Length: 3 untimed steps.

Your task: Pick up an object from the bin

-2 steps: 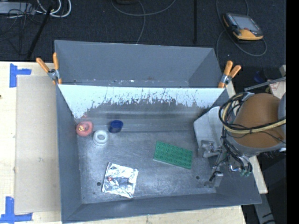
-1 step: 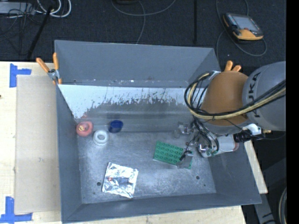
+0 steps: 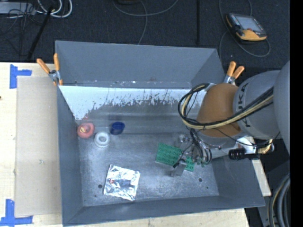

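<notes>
Camera view: the grey bin (image 3: 142, 74) is seen from above, and the arm (image 3: 258, 103) reaches in from the right. Its orange cover (image 3: 217, 109) and looped black-and-yellow cables (image 3: 189, 109) hang over the right part of the floor. The jaws are down low at the right-centre of the floor, right at a flat green studded plate (image 3: 166, 154). Most of the plate lies just left of the jaws, tilted a little. A smaller patch of green shows just to their right, so the jaws stand across the plate's right end. It cannot be told whether they touch it. Nor can it be told whether the jaws are open, closed or gripping the plate, as the wrist hardware hides their tips.

The other things lie well apart from the jaws. A crumpled silver foil packet (image 3: 122, 182) lies flat near the front wall, left of centre. Three small round caps sit close together by the left of the back wall. They are a pink one (image 3: 85, 130) furthest left, a white one (image 3: 101, 139) just beside it, and a blue one (image 3: 117, 127) to the right. The floor between them and the plate is bare, dusted metal.
</notes>
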Each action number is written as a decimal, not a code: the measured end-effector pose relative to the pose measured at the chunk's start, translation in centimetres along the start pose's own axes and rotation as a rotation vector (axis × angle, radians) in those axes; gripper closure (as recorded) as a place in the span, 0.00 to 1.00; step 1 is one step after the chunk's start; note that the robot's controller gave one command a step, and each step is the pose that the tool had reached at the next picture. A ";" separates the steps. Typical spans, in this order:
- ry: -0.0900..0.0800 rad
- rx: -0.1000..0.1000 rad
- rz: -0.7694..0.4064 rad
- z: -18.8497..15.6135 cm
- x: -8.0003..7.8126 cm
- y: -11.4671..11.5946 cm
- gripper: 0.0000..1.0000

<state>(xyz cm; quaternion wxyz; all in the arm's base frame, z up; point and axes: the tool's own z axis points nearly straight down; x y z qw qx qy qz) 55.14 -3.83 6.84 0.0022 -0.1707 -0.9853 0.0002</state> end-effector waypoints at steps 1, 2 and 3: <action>0.001 0.000 -0.001 0.0 0.0 0.0 0.00; 0.000 0.000 -0.001 0.0 0.0 0.0 1.00; -0.004 -0.001 -0.001 -0.7 0.0 0.0 1.00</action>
